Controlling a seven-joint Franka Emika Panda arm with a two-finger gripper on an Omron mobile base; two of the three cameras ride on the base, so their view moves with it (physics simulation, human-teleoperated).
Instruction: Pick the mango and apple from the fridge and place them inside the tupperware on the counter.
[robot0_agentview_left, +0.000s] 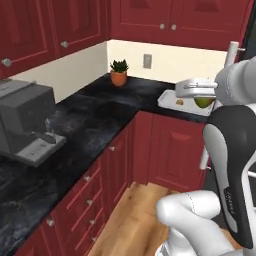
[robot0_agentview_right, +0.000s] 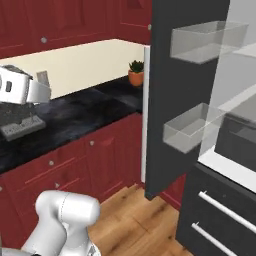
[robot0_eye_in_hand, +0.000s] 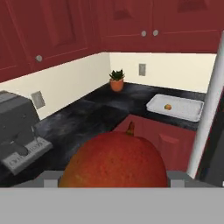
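From the left base view, the gripper (robot0_agentview_left: 196, 92) hangs at the right, still well short of the tupperware (robot0_agentview_left: 167, 100) that sits on the far right stretch of the counter (robot0_agentview_left: 95, 120); a green-yellow curve of the mango (robot0_agentview_left: 203, 102) shows just under the white hand, and a small orange speck, which I take to be the apple (robot0_agentview_left: 179, 102), lies inside the tray. A potted plant (robot0_agentview_left: 119, 72) stands in the far corner and a grey coffee machine (robot0_agentview_left: 25, 122) on the near left. From the right base view, the fridge (robot0_agentview_right: 200, 100) stands open on the right, its dark door swung out with clear bins on it, and the counter runs along the left toward the plant. In the hand view, the mango (robot0_eye_in_hand: 114, 161) swells up at the bottom between the two grey finger tips, which stand wide apart and pinch it by its sides, stem end pointing away. The tupperware (robot0_eye_in_hand: 192, 114) lies ahead and to the right of the held fruit, on the far counter just left of the fridge's grey bar handle (robot0_eye_in_hand: 209, 109), with the apple (robot0_eye_in_hand: 167, 106) resting near its middle. Judged from this, the mango must travel forward and rightward, then come down into the free part of the tray beside the apple.
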